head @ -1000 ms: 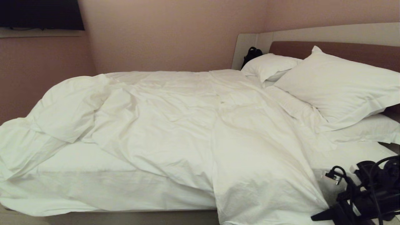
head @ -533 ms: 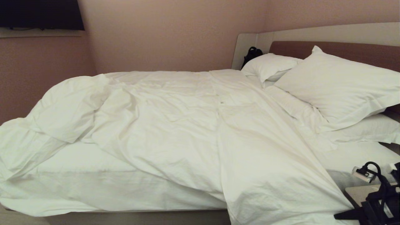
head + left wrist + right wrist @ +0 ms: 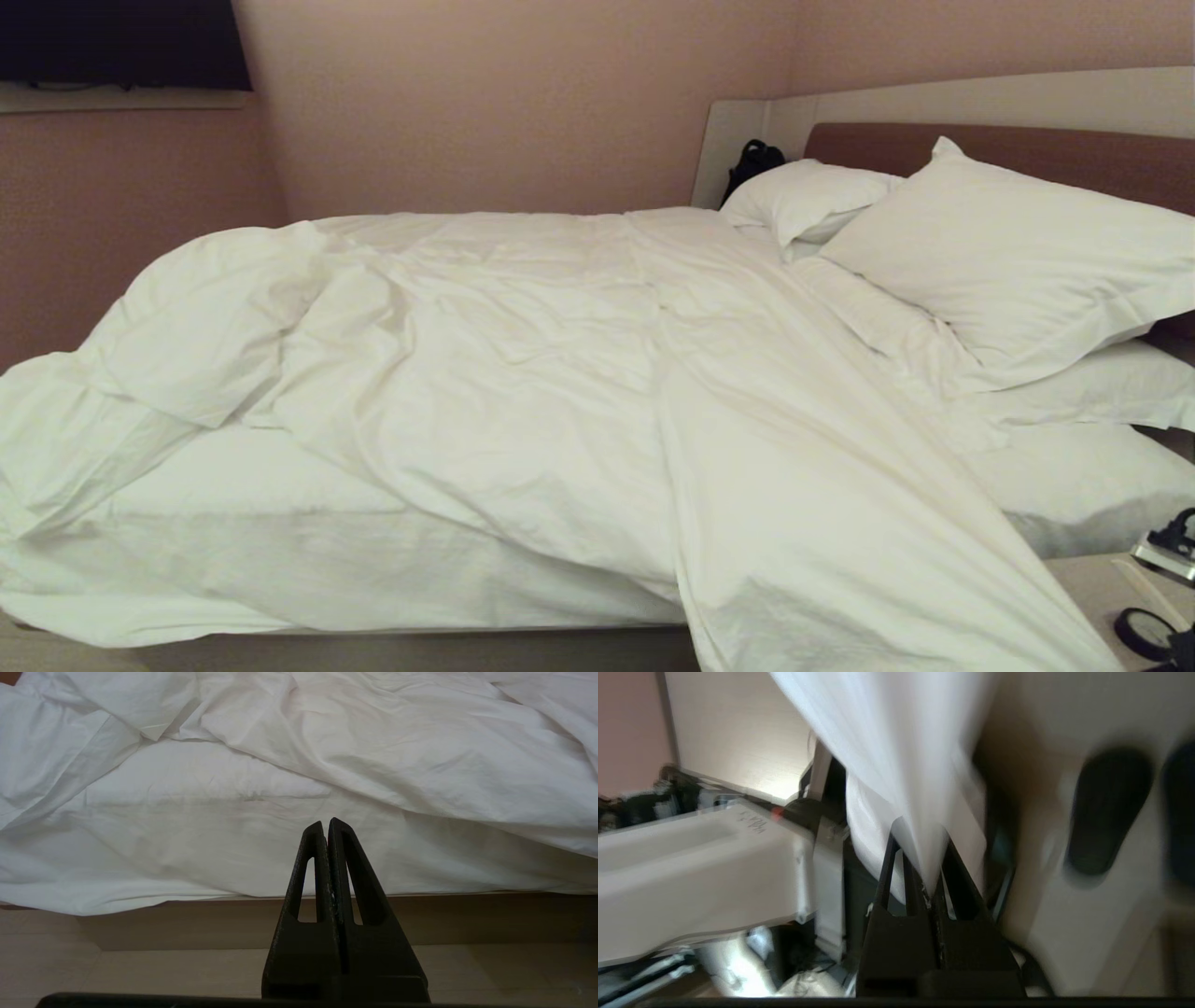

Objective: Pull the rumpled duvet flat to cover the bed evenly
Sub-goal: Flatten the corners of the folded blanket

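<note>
The right claw [image 3: 930,884], clamped on the duvet [image 3: 579,373], has swung out past the bed's [image 3: 420,649] near edge toward the headboard end, drawing that flap taut. The foot end stays bunched, sheet bared along the near edge. The left claw [image 3: 325,826] hangs shut, empty, facing that edge.

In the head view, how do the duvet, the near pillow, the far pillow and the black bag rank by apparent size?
1. duvet
2. near pillow
3. far pillow, though its distance from the camera makes this unsure
4. black bag
</note>
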### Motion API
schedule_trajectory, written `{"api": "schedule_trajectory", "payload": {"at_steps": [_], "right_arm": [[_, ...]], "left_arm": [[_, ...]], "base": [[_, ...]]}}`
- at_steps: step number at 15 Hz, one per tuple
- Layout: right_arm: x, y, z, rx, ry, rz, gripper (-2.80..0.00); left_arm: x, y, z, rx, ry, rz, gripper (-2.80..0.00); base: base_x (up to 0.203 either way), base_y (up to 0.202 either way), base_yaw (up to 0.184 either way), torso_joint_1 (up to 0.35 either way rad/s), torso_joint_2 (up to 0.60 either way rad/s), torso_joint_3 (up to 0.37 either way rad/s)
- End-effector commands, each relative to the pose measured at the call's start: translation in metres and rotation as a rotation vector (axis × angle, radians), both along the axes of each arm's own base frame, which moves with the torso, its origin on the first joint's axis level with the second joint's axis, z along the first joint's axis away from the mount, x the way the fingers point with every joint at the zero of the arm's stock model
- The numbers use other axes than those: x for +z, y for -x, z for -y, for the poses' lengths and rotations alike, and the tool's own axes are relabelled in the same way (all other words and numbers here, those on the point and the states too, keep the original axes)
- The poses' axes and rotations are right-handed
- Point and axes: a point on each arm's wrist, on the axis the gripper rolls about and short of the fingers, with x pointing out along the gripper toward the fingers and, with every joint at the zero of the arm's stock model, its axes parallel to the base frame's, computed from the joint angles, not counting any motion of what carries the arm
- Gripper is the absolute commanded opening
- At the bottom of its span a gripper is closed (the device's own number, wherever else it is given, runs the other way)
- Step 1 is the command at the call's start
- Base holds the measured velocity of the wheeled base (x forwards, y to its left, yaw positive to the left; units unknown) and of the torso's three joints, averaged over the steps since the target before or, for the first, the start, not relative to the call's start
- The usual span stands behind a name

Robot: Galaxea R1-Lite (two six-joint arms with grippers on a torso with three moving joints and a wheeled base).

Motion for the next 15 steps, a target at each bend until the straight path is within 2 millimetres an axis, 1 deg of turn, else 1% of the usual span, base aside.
{"api": "schedule_trajectory", "payload": {"at_steps": [1,4,7,9,11,13,15], "right_arm": [[0.001,0.006,0.004,-0.029,-0.05,-0.054,-2.8],[0.0,0.008,0.011,-0.054,-0.037,-0.058,-2.8],[-0.002,0.008,0.012,-0.047,-0.034,-0.065,-2.8],[0.0,0.008,0.012,-0.047,-0.027,-0.057,-2.8],[0.008,0.007,0.012,-0.051,-0.007,-0.02,-2.8],[0.018,0.0,0.014,-0.046,0.008,0.045,-2.8],[0.027,-0.021,0.021,-0.025,-0.017,0.144,-2.8]], "left_arm": [[0.0,0.0,0.0,0.0,0.0,0.0,-2.8],[0.0,0.0,0.0,0.0,0.001,0.0,-2.8],[0.0,0.0,0.0,0.0,0.0,0.001,-2.8],[0.0,0.0,0.0,0.0,0.001,0.0,-2.8],[0.0,0.0,0.0,0.0,0.0,0.0,-2.8],[0.0,0.0,0.0,0.0,0.0,0.0,-2.8],[0.0,0.0,0.0,0.0,0.0,0.0,-2.8]], "base": [[0.0,0.0,0.0,0.0,0.0,0.0],[0.0,0.0,0.0,0.0,0.0,0.0],[0.0,0.0,0.0,0.0,0.0,0.0],[0.0,0.0,0.0,0.0,0.0,0.0],[0.0,0.0,0.0,0.0,0.0,0.0],[0.0,0.0,0.0,0.0,0.0,0.0],[0.0,0.0,0.0,0.0,0.0,0.0]]}}
